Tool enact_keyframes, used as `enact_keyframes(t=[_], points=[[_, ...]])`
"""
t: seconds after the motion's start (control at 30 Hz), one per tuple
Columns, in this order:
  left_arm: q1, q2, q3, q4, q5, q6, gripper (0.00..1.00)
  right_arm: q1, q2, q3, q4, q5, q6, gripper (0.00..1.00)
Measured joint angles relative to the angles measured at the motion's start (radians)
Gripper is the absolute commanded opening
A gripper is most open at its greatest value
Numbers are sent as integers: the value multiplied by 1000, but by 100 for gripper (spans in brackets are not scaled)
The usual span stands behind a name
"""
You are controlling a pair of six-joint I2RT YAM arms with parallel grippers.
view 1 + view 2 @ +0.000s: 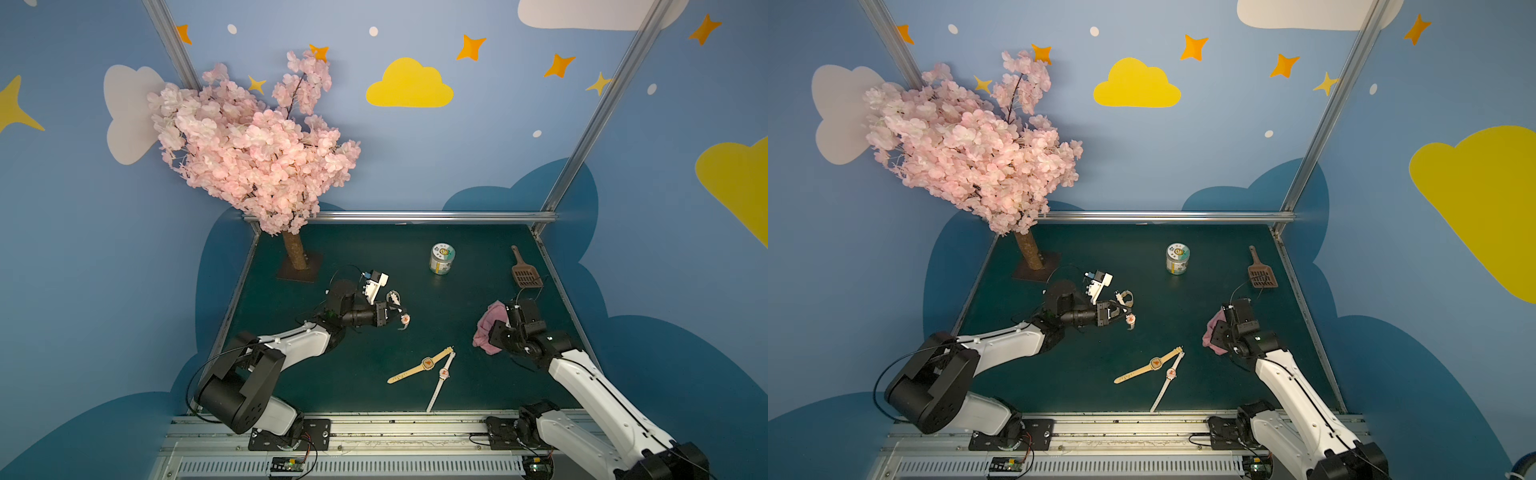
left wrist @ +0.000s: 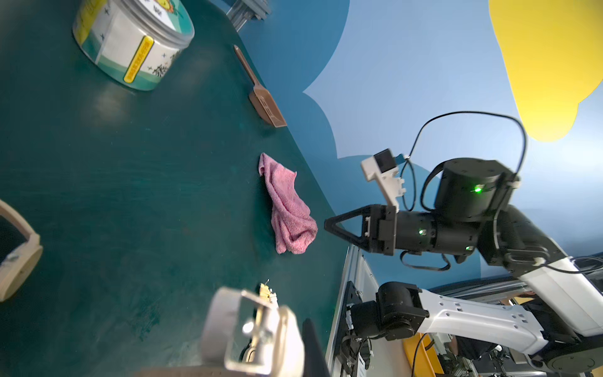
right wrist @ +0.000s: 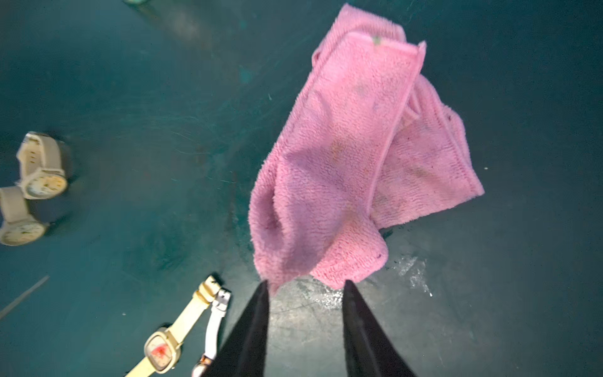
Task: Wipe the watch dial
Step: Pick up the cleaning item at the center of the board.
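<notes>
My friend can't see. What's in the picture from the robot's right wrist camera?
A crumpled pink terry cloth lies on a dark green table, with the robot's two black fingers spread open just at its nearest edge. Beside the fingers lie a cream-strapped watch with a square dial and a white-strapped watch; two beige buckled watches are farther off.

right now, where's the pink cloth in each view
top view: pink cloth at the right side of the table, partly hidden by the right arm.
top view: same place.
left wrist: on the table, just ahead of the right gripper.
right wrist: large, just beyond the open fingertips.
shared landmark: tan watch lying near the cloth; unclear in the left wrist view.
</notes>
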Motion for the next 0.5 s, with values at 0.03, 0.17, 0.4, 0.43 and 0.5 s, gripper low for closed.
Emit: enact_keyframes(t=[0.03,0.17,0.4,0.43,0.5], points=[[0,1,5,2,1,-3,3,-7,22,-5,9,-6,-4,21],[0,4,5,30,5,-19,3,-26,91,-7,42,-38,-21,20],[0,5,5,53,5,-31,3,-32,97,-5,59,-89,-29,33],[0,5,5,52,5,-33,3,-32,85,-2,53,-91,-29,34],[0,6,5,52,4,-34,3,-32,52,10,40,-91,-34,36]])
